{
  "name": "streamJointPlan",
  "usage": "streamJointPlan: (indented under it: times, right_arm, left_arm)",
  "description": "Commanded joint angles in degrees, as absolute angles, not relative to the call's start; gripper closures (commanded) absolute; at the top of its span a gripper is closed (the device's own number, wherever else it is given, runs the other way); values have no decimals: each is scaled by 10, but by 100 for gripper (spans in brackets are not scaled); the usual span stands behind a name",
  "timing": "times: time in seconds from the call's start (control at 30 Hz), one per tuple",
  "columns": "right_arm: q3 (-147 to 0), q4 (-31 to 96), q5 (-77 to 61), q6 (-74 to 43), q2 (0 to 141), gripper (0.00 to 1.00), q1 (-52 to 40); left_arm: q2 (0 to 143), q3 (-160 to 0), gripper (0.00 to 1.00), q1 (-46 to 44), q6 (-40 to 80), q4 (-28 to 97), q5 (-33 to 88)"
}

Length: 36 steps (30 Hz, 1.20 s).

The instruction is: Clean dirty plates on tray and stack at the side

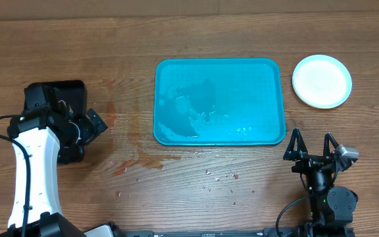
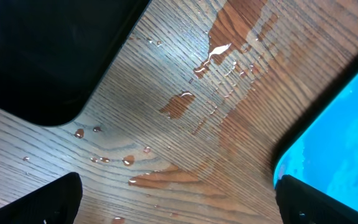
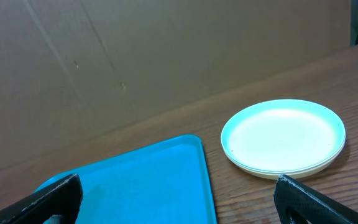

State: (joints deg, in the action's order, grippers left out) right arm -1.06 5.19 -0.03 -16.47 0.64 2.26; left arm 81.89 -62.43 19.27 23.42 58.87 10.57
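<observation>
The turquoise tray lies at the table's middle with water on it and no plates. It also shows in the right wrist view and in the left wrist view. The plates sit stacked on the table right of the tray, the pale mint one on top; the stack also shows in the right wrist view. My left gripper is open and empty, left of the tray over wet wood. My right gripper is open and empty, in front of the tray's right corner.
A black tray lies at the left under my left arm, and also shows in the left wrist view. Water puddles and drops spread over the wood between it and the turquoise tray. A brown wall stands behind the table.
</observation>
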Motion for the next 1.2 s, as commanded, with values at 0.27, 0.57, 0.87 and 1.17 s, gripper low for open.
streamJointPlan:
  times: [0.27, 0.57, 0.87, 1.17]
  right_arm:
    - [-4, 48, -2, -165, 2, 0, 26]
    - [-4, 48, -2, -165, 2, 0, 26]
    - [-4, 48, -2, -165, 2, 0, 26]
    - [-4, 48, -2, -165, 2, 0, 26]
  left_arm:
    - [495, -421, 0, 106, 124, 391, 150]
    - [150, -233, 0, 97, 73, 283, 174]
    - [32, -89, 0, 93, 101, 71, 125]
    - [2, -3, 0, 55, 173, 1, 8]
